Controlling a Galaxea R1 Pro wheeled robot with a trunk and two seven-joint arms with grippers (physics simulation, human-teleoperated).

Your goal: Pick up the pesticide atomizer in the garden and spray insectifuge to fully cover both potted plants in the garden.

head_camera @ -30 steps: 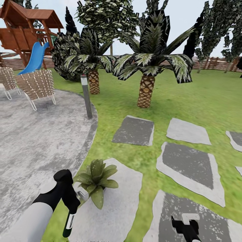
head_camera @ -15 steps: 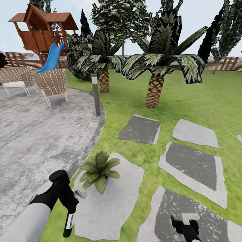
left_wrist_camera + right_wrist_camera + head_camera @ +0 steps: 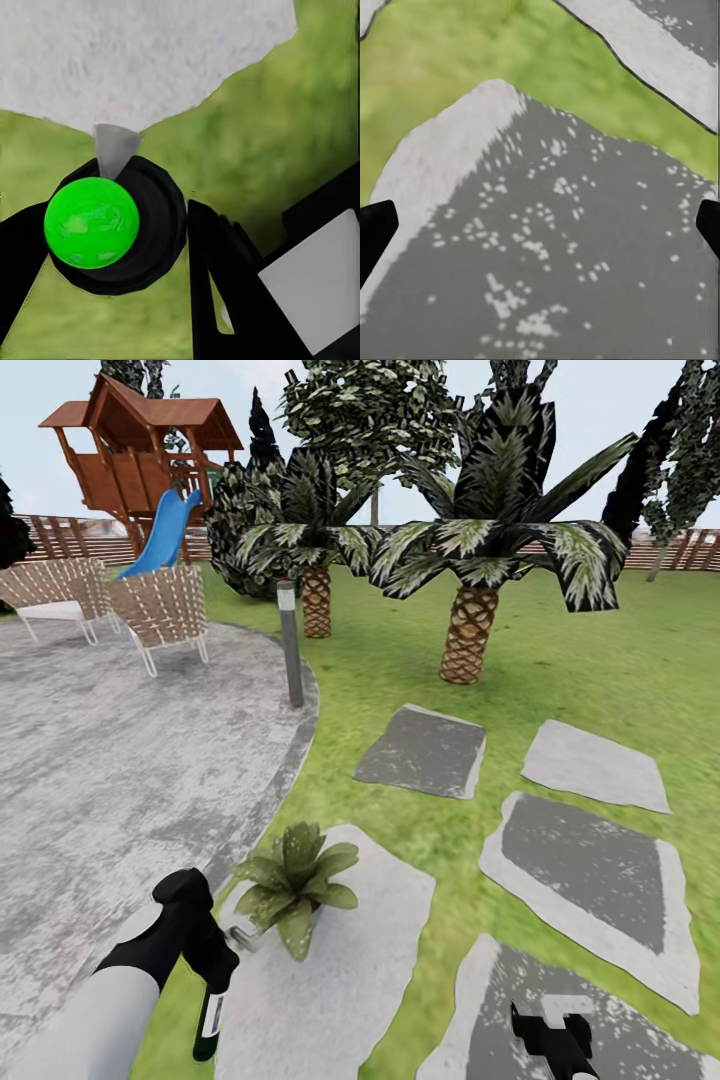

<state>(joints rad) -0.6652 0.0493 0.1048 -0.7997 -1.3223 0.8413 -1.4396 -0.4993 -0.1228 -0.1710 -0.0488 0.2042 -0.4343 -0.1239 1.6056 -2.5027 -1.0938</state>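
Grey slab edge near your potted plant [image 3: 293, 880]; left jaws grip pesticide atomizer [image 3: 211, 1015]; right jaws wide, open lawn [image 3: 560, 650] right.

head view looks down over lawn [image 3: 420, 660]; wrist views hover close above stepping stones [image 3: 555, 247].

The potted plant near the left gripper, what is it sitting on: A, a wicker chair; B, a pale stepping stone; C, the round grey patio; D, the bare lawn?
B: in the head view the potted plant stands on a pale stepping stone, with lawn around the stone.
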